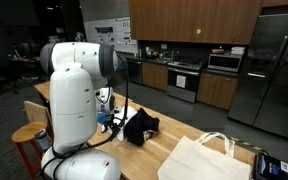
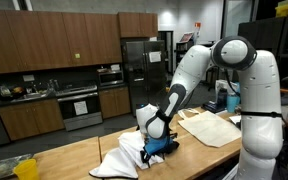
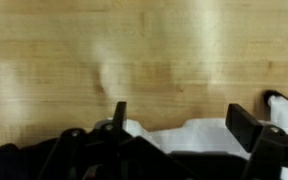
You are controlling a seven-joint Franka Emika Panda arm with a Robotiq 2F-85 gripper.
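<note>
From my station I see the black two-fingered gripper (image 2: 158, 148) low over the light wooden tabletop (image 2: 74, 155), just below the middle of an exterior view. It sits at the end of the white robot arm (image 2: 189, 70), which bends down from the right of the frame.

Its fingers (image 3: 119, 115) are spread wide. In the wrist view one stands at lower centre and its partner at lower right, with nothing pinched between them.

The crumpled white cloth (image 3: 189, 132) lies along the bottom edge of the wrist view, in the gap between the fingers and just beneath them. I cannot tell whether the tips touch it. In an exterior view the same cloth (image 2: 122, 160) sits in a heap at lower centre, spreading left from the gripper.

A rumpled black cloth (image 1: 139, 127) lies on the table near the middle of an exterior view, just right of the arm's bulk and the gripper.

A flat white fabric tote bag (image 2: 209, 128) lies on the tabletop to the right of the gripper, apart from the white cloth.

A round wooden stool (image 1: 29, 135) stands at the lower left of an exterior view, beside the table. A tall stainless-steel refrigerator (image 2: 136, 65) stands in the background above the gripper.
</note>
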